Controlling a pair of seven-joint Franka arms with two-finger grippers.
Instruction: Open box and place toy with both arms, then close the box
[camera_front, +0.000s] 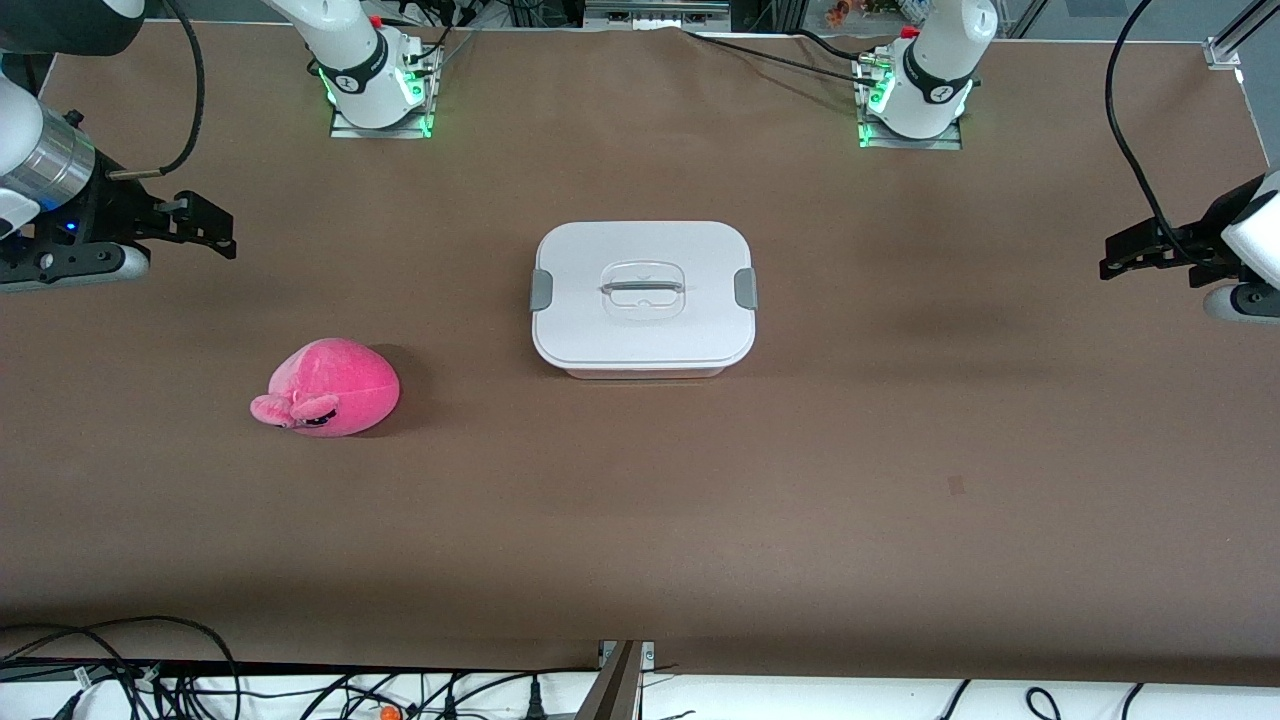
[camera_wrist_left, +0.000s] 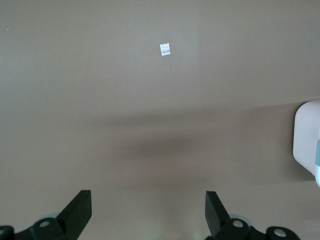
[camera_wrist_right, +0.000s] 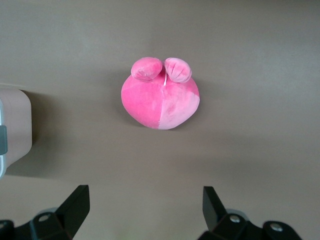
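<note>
Right gripper (camera_front: 215, 228) hangs over bare table (camera_front: 640, 520) at the right arm's end, fingers spread, nothing held; the toy (camera_front: 327, 388) lies on the table, closer to the front camera. Box (camera_front: 643, 297) sits mid-table, white lid on, grey clips at both ends. Left gripper (camera_front: 1125, 252) hangs over the left arm's end, fingers spread, nothing held.

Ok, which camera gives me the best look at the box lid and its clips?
The front view: it shows the whole white lid, shut, with both grey clips and the recessed handle. The left wrist view catches only a corner of the box at its edge, and the right wrist view only a sliver, with the pink plush toy in the middle.
</note>
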